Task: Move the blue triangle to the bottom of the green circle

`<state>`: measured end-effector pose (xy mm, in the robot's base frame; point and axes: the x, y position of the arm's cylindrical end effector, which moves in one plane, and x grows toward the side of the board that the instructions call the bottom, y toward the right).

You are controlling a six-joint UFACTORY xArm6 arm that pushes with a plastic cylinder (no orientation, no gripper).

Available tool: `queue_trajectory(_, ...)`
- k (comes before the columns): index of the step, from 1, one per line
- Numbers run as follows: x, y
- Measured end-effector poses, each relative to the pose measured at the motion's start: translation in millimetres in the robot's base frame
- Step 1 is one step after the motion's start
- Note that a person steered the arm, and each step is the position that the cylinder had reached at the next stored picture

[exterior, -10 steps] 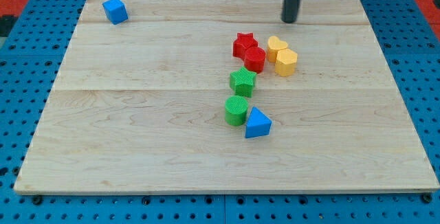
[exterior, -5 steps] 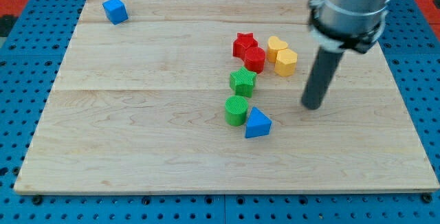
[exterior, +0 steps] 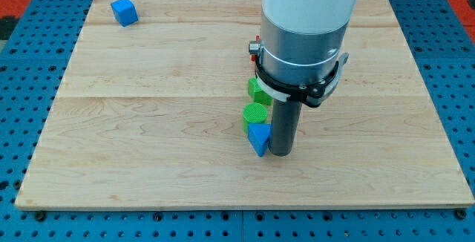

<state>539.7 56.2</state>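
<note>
There is no claw on this arm, so nothing spreads, presses together or pinches. It ends in a straight dark rod, and my tip (exterior: 280,153) stands on the pale wooden table (exterior: 148,123).

Touching my tip on the view's left is the small solid blue triangle (exterior: 257,138). This contact suggests a sideways shove towards the view's left. Just above the triangle, up and to the left of my tip, sits the ribbed green circle (exterior: 255,113), touching it or nearly so. The triangle already lies close under the circle, so I judge the task almost finished.

A second green block (exterior: 257,90), shape unclear, sits further up from my tip and is half hidden by the arm's grey collar. A blue cube (exterior: 124,11) lies far off to the upper left. Nothing blocks the path, though too hard a push could knock the circle.
</note>
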Motion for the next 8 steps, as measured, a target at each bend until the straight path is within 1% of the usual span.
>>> queue_trajectory(3, 0.0, 17.8)
queue_trajectory(4, 0.0, 44.3)
queue_trajectory(5, 0.0, 45.6)
queue_trajectory(6, 0.8, 41.8)
queue_trajectory(7, 3.9, 2.8)
queue_trajectory(8, -19.4, -2.9)
